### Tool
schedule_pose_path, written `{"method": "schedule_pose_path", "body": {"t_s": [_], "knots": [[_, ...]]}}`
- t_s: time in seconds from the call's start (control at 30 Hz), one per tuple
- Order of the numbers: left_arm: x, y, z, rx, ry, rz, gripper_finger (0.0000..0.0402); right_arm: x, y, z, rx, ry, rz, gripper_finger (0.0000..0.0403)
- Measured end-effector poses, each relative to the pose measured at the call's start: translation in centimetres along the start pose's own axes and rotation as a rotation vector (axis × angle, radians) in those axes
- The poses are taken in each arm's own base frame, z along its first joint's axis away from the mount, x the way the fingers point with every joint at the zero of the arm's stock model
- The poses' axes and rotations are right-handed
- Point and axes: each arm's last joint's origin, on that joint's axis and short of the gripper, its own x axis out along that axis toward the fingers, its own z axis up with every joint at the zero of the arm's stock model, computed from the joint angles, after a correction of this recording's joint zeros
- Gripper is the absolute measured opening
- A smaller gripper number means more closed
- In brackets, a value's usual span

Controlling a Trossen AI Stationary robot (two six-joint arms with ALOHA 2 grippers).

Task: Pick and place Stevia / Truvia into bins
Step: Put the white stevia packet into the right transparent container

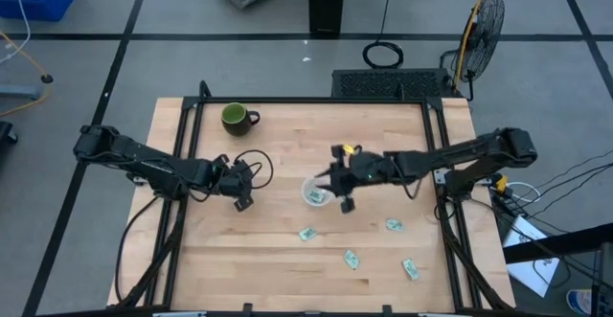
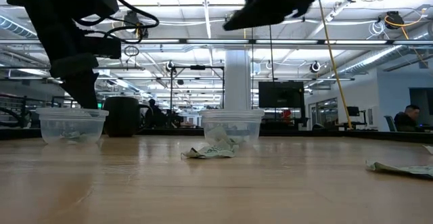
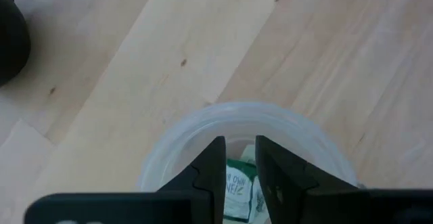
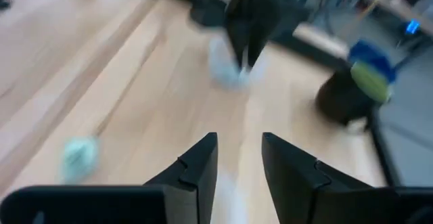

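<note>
Left wrist view shows the left hand (image 3: 239, 160) hanging right over a clear cup (image 3: 243, 139), its two dark fingers (image 3: 213, 166) a narrow gap apart with nothing between them; pale green and white packets (image 3: 238, 187) lie in the bottom of that cup. From above, this hand (image 1: 241, 191) sits left of the desk's middle, at the end of an arm reaching in from the left edge.

The right hand (image 1: 343, 194) hovers over the second cup (image 1: 315, 193) near the middle of the desk (image 1: 287, 145). Its wrist camera shows its fingers (image 4: 196, 166) slightly parted and empty. At desk level, the second cup (image 2: 231, 126) also holds packets, and one crumpled packet (image 2: 210, 151) lies on the wood just in front of it.

Four loose packets lie on the nearer part of the desk: one (image 1: 306, 233) below the second cup, one (image 1: 394, 225) to its right, one (image 1: 351, 258) nearer the front, and one (image 1: 411, 269) toward the front right. A dark green mug (image 1: 236, 118) stands well apart at the far left corner.
</note>
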Motion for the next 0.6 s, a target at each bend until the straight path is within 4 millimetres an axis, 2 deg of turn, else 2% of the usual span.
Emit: {"method": "schedule_pose_path", "body": {"t_s": [0.13,0.3,0.47,0.6], "knots": [[-0.2,-0.2,0.5,0.026,-0.029,-0.018,0.0088,-2.6,1.9,-0.8,0.138,0.212,-0.014,0.0118],[-1.3,-0.8,1.9,0.067,-0.092,-0.051,0.0088,-5.2,3.9,-2.9,0.517,0.497,-0.044,0.012],[-3.0,-1.3,3.8,0.11,-0.181,-0.053,0.0088,-5.8,6.0,-5.5,0.648,0.643,-0.083,0.0117],[-3.7,-1.7,4.9,0.15,-0.276,-0.057,0.0088,-5.8,7.3,-7.7,0.745,0.682,-0.119,0.0117]]}}
